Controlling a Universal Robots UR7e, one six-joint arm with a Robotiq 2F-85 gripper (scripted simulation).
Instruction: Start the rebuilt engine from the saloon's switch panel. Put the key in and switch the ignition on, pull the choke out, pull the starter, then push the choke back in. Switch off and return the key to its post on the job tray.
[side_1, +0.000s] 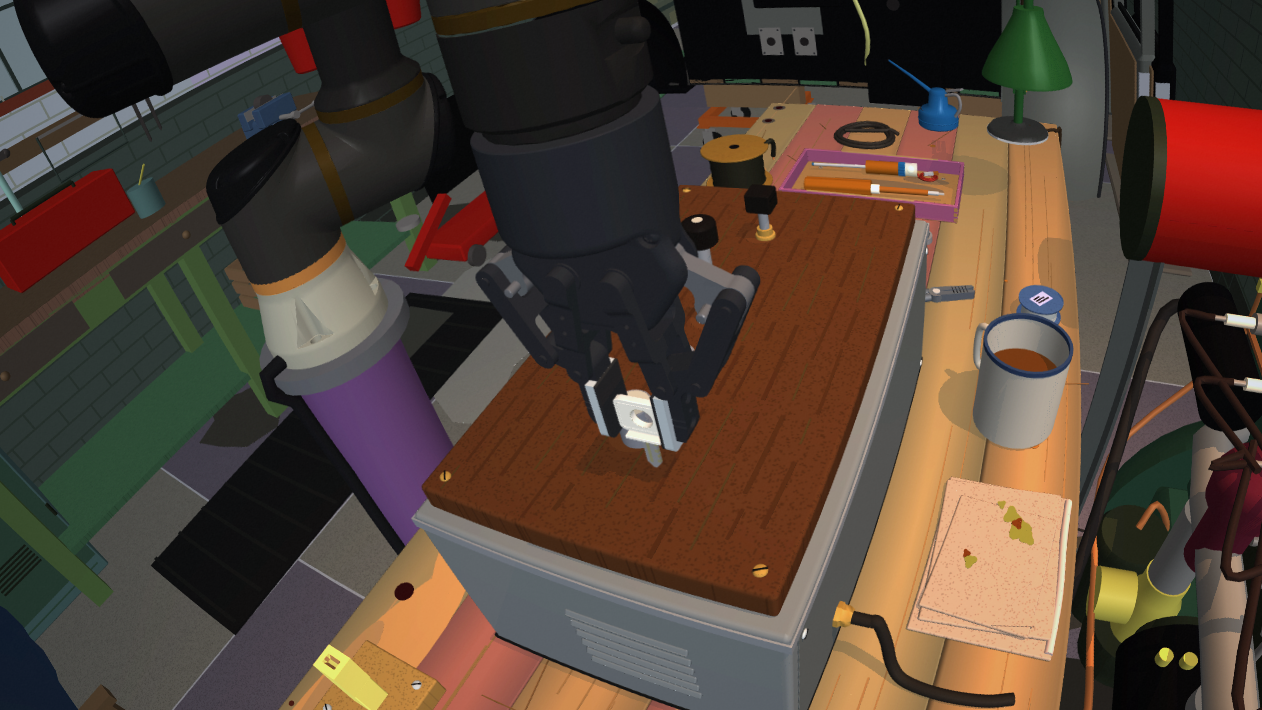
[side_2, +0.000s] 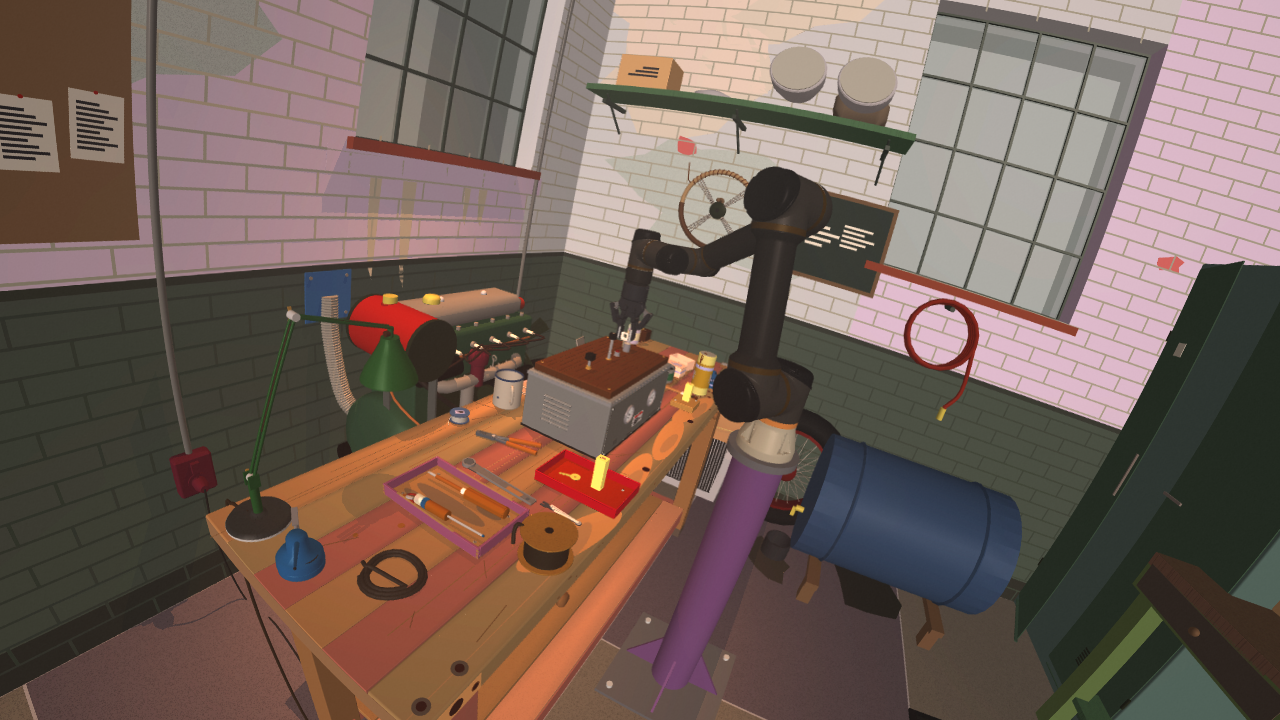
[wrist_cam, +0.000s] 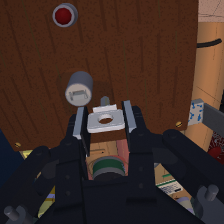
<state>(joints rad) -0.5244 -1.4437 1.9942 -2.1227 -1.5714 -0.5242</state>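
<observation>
The grey ignition lock barrel (wrist_cam: 78, 88) is hidden behind my wrist in the side camera and shows only in the wrist camera, standing up from the wooden panel top (side_1: 697, 388) just left of the key's blade. The white key (side_1: 638, 419) (wrist_cam: 105, 121) is clamped by its flat head in my closed gripper (side_1: 642, 415) (wrist_cam: 104, 122), blade pointing down just above the panel. Two black pull knobs (side_1: 759, 200) (side_1: 700, 230) stand at the panel's far end. A red lamp (wrist_cam: 64, 15) sits in the panel beyond the barrel. The red job tray (side_2: 586, 481) with its yellow post (side_2: 601, 471) lies on the bench.
The panel's near edge tops a grey box (side_1: 635, 609) with a black cable (side_1: 909, 662) leaving its corner. A mug (side_1: 1019, 380), papers (side_1: 997, 565) and a purple tool tray (side_1: 878, 181) lie on the bench to the right and beyond. The red engine tank (side_1: 1200, 185) is far right.
</observation>
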